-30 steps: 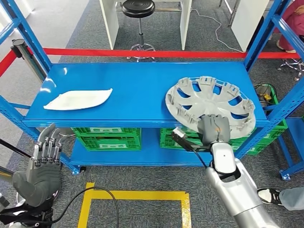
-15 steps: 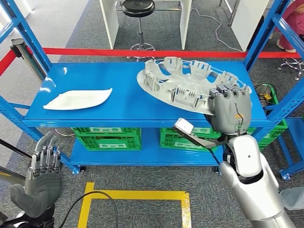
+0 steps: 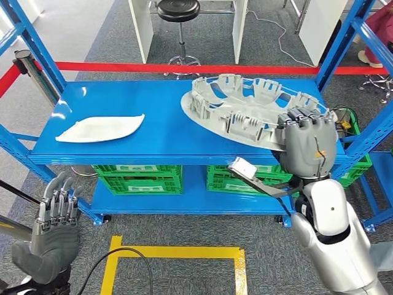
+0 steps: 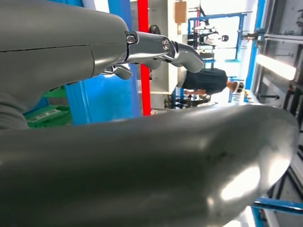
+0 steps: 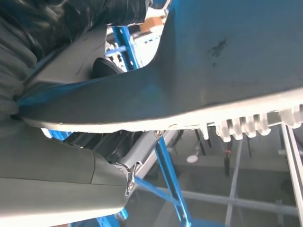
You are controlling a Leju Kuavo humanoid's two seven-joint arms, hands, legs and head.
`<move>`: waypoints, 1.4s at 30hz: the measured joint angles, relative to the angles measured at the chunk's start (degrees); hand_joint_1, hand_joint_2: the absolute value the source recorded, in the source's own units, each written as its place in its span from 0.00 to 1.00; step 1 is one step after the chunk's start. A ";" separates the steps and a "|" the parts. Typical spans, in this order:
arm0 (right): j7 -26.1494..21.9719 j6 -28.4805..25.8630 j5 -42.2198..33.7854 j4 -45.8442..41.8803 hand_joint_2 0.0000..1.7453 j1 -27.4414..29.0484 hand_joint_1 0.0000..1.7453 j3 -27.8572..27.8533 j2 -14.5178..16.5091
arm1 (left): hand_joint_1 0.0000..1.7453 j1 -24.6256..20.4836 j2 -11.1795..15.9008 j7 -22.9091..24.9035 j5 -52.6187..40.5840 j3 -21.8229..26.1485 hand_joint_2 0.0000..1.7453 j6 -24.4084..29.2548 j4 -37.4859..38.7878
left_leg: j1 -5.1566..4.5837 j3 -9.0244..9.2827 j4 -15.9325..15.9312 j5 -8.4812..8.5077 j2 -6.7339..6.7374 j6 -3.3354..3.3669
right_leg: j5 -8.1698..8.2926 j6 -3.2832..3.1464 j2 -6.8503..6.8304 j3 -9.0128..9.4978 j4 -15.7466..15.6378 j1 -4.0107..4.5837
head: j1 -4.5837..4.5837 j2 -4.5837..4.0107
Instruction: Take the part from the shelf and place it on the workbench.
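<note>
A grey wheel cover (image 3: pixel 241 107) hangs tilted above the right half of the blue shelf (image 3: pixel 139 147), its inner ribbed side facing up. My right hand (image 3: pixel 308 147) grips its near right rim; in the right wrist view the cover's underside (image 5: pixel 214 61) lies pressed against the dark fingers (image 5: pixel 21 90). My left hand (image 3: pixel 51 230) hangs low at the front left, below the shelf edge, with its fingers straight and apart and nothing in it. The left wrist view shows the thick grey thumb (image 4: pixel 143 170) and a finger (image 4: pixel 157 47) held apart.
A white curved part (image 3: pixel 99 129) lies on the shelf's left half. Green crates (image 3: pixel 139 178) stand on the lower level. A red barrier tape (image 3: pixel 185 69) runs behind the shelf, with a black stool (image 3: pixel 178 12) beyond it. Yellow floor tape (image 3: pixel 176 253) marks the ground.
My right hand has lifted the wheel cover off the shelf and tipped it up; since half a second ago it has shifted slightly right. My left hand has sunk a little.
</note>
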 joint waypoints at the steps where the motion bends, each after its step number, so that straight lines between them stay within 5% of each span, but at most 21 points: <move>1: -0.34 -0.35 -0.19 -0.33 1.00 -0.04 1.00 -0.11 -0.11 | 0.00 -0.01 0.31 -0.43 0.38 -0.03 0.00 0.05 0.13 | -0.07 -0.09 0.10 0.01 -0.01 0.16 | 0.19 0.20 0.00 0.00 -0.08 -0.11 | 0.00 0.00; 5: -1.23 -0.82 -0.61 -0.72 1.00 -0.76 1.00 -0.45 -0.40 | 0.00 -0.42 1.43 -1.34 1.48 -0.25 0.00 0.03 0.54 | -0.05 0.44 -2.44 2.39 0.18 1.71 | 0.68 1.10 0.21 -0.40 -1.00 -0.28 | -0.08 0.00; 8: -1.46 -0.93 -0.79 -0.72 1.00 -1.12 1.00 -0.69 -0.68 | 0.00 -0.82 1.67 -1.49 1.68 -0.60 0.00 -0.02 0.92 | 0.67 1.01 -4.63 3.82 0.54 2.33 | -2.85 1.40 0.40 -4.47 6.19 -0.08 | 0.22 0.00; 10: -1.54 -0.99 -0.82 -0.67 1.00 -1.11 1.00 -0.73 -0.73 | 0.00 -0.88 1.75 -1.49 1.69 -0.80 0.00 -0.02 1.34 | 0.98 0.93 -4.42 3.68 0.66 2.06 | -3.86 2.05 0.32 -7.50 11.94 -0.51 | 0.32 0.00; 11: -1.54 -0.99 -0.82 -0.63 1.00 -1.10 1.00 -0.76 -0.75 | 0.00 -0.90 1.80 -1.49 1.69 -0.89 0.00 -0.02 1.55 | 1.24 0.92 -4.14 3.47 0.67 1.75 | -2.98 2.45 0.25 -7.93 12.33 -0.83 | 0.30 0.00; 14: -1.54 -0.98 -0.85 -0.55 1.00 -1.16 1.00 -0.87 -0.81 | 0.00 -0.95 1.94 -1.49 1.69 -1.01 0.00 -0.02 2.03 | 2.26 0.45 -1.99 1.88 0.51 -0.09 | 2.10 3.99 -0.04 -4.56 4.58 -1.72 | 0.45 0.00; 17: -1.54 -1.13 -0.87 -0.56 1.00 -1.30 1.00 -0.93 -0.86 | 0.00 -1.07 2.21 -1.54 1.71 -1.08 0.00 -0.02 2.24 | 2.16 -1.74 1.17 0.61 0.32 -1.75 | 1.68 2.98 0.37 -3.44 2.17 -1.73 | 0.66 0.02; 20: -1.54 -1.18 -1.02 -0.46 1.00 -1.15 1.00 -0.98 -0.88 | 0.00 -1.12 2.46 -1.58 1.73 -1.26 0.00 0.14 2.43 | 2.17 -3.03 2.50 -0.21 0.31 -2.18 | 1.62 1.42 0.38 -4.85 2.96 -1.88 | 0.10 0.01; 25: -1.88 -1.37 -1.58 -0.43 1.00 -1.04 1.00 -0.93 -0.88 | 0.00 -1.24 2.83 -1.57 2.10 -1.45 0.00 0.77 2.59 | 1.88 -8.41 16.82 -8.32 0.41 -1.84 | 2.27 -0.10 0.11 -5.67 2.90 -1.08 | -0.32 0.01; 27: -2.16 -1.45 -1.96 -0.44 1.00 -1.01 1.00 -0.86 -0.88 | 0.00 -1.24 2.97 -1.58 2.20 -1.52 0.00 1.08 2.68 | 1.24 -7.54 15.98 -6.92 0.41 -0.70 | 2.72 -0.53 0.05 -6.02 2.86 -0.39 | -0.32 0.00; 30: -2.61 -1.52 -2.88 -0.62 1.00 -0.94 1.00 -0.63 -0.88 | 0.00 -1.24 3.24 -1.62 2.27 -1.60 0.00 1.49 2.72 | -0.30 -1.97 4.99 -2.20 0.63 2.32 | 3.94 -0.69 -0.01 -6.38 2.31 0.25 | -0.12 0.01; 32: -2.80 -1.51 -3.75 -0.79 1.00 -0.87 1.00 -0.47 -0.88 | 0.00 -1.17 3.30 -1.66 2.35 -1.63 0.00 1.62 2.68 | -1.02 -0.93 1.74 -0.95 0.83 3.39 | 5.13 -0.24 -0.20 -6.43 1.48 -0.14 | -0.17 0.02; 35: -3.11 -1.40 -5.42 -0.97 1.00 -0.59 1.00 -0.16 -0.89 | 0.00 -0.51 2.70 -1.17 2.05 -1.59 0.00 1.68 2.32 | -1.17 -1.67 -0.18 1.93 0.90 3.35 | 6.36 0.73 -0.26 -6.75 0.10 -0.34 | -0.44 0.01; 37: -3.28 -1.38 -6.16 -1.03 1.00 -0.41 1.00 0.06 -0.90 | 0.00 -0.21 1.97 -0.72 1.69 -1.57 0.00 1.66 2.00 | -0.69 -2.63 -1.65 4.11 1.10 3.08 | 2.89 1.17 -0.09 -7.80 2.01 -0.14 | -0.25 0.00; 39: -3.50 -1.36 -6.74 -1.02 1.00 -0.35 1.00 0.35 -0.90 | 0.00 -0.09 1.41 -0.42 1.53 -1.58 0.00 1.61 1.93 | -0.62 -4.29 -1.86 5.57 1.21 2.91 | -2.84 1.55 -0.05 -8.94 8.05 -0.18 | -0.09 0.00; 40: -3.62 -1.34 -7.08 -1.00 1.00 -0.35 1.00 0.50 -0.90 | 0.00 -0.01 1.23 -0.37 1.51 -1.58 0.00 1.55 1.92 | -0.59 -5.22 -1.77 6.23 1.23 2.76 | -4.38 1.79 -0.06 -9.12 11.35 -0.25 | -0.08 0.00; 42: -3.78 -1.23 -7.73 -0.98 1.00 -0.37 1.00 0.78 -0.90 | 0.00 0.08 1.00 -0.35 1.52 -1.56 0.00 1.37 1.92 | -0.44 -7.21 -1.34 7.43 1.27 2.46 | -3.40 2.24 -0.09 -7.86 14.42 -0.41 | -0.08 0.00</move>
